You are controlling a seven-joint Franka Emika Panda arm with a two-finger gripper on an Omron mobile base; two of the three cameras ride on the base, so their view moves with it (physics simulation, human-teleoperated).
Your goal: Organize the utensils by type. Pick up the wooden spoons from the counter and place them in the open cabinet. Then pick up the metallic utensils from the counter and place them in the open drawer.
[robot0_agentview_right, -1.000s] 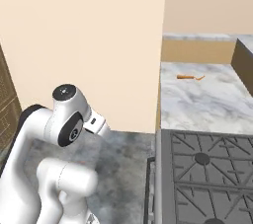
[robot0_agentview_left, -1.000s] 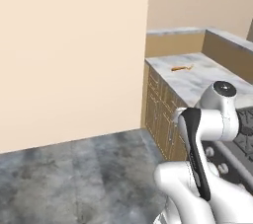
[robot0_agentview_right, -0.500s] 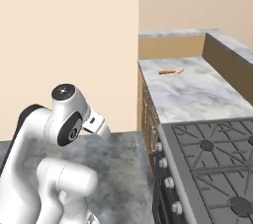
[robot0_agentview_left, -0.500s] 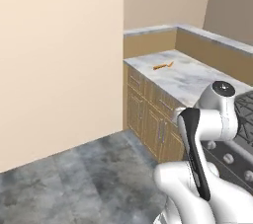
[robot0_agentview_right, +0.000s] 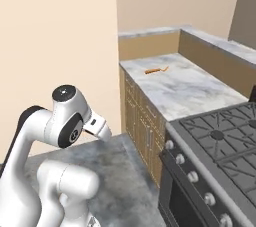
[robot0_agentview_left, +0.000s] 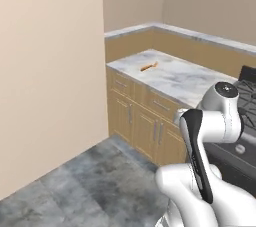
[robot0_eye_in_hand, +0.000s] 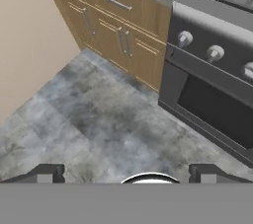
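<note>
At far left in both base views a plain beige wall (robot0_agentview_left: 50, 71) runs down to a grey mottled stone floor (robot0_agentview_left: 75, 181). Moving right, the counter (robot0_agentview_left: 185, 78) begins where that wall ends: a white-and-grey marbled top over light-wood cabinet fronts (robot0_agentview_left: 137, 121) with silver bar handles, backed by a tan splash strip capped in the same marble. On the counter's far end, near the back corner, lies a small brownish wooden spoon (robot0_agentview_left: 149, 66), also seen in the right base view (robot0_agentview_right: 156, 70); it rests flat on the stone, well apart from the robot, and its shape is too small to tell in detail.

Further right, a dark stove (robot0_agentview_right: 220, 146) with black grates and a row of round knobs stands just beside the counter's near end. The hand view shows the same cabinet fronts (robot0_eye_in_hand: 113, 16) at upper left, the stove's oven door and knobs (robot0_eye_in_hand: 212, 70) at right, and bare floor below.

The gripper (robot0_eye_in_hand: 126, 173) hangs over the floor in front of the cabinets, its two dark fingertips (robot0_eye_in_hand: 47, 172) standing wide apart with nothing between them. The arm is folded close over its base, well short of the counter
</note>
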